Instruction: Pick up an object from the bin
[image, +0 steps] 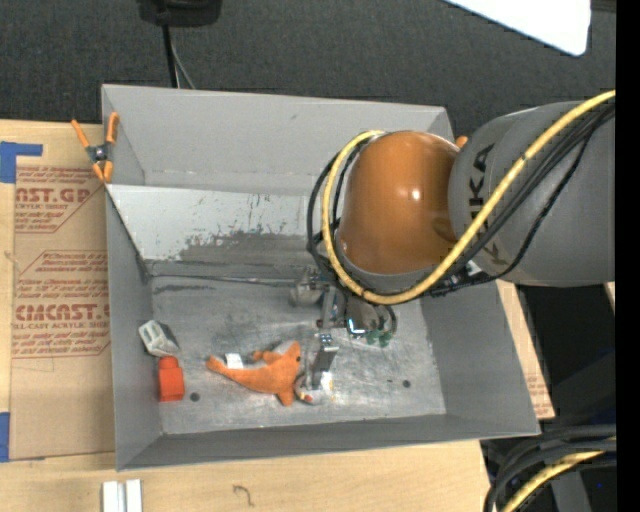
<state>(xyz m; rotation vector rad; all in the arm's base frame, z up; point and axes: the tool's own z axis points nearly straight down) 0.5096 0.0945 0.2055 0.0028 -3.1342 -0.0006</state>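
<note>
Orange plastic toy animal (262, 373) lies on floor of grey metal bin (200, 215), front-centre. Long axis runs approx left-right: thin pointed end to left, bulkier end w/ limbs to right. Left of it, well apart: small red-orange block (171, 380) & a clear/white bit (155, 337) just behind that. Gripper (322, 368) is down at toy's right end, beside or touching, can't tell which. Jaws apart or together: can't tell.

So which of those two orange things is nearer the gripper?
The long, splayed orange toy mid-bin, its end right beside the gripper; the small orange block sits well off to the left.
</note>
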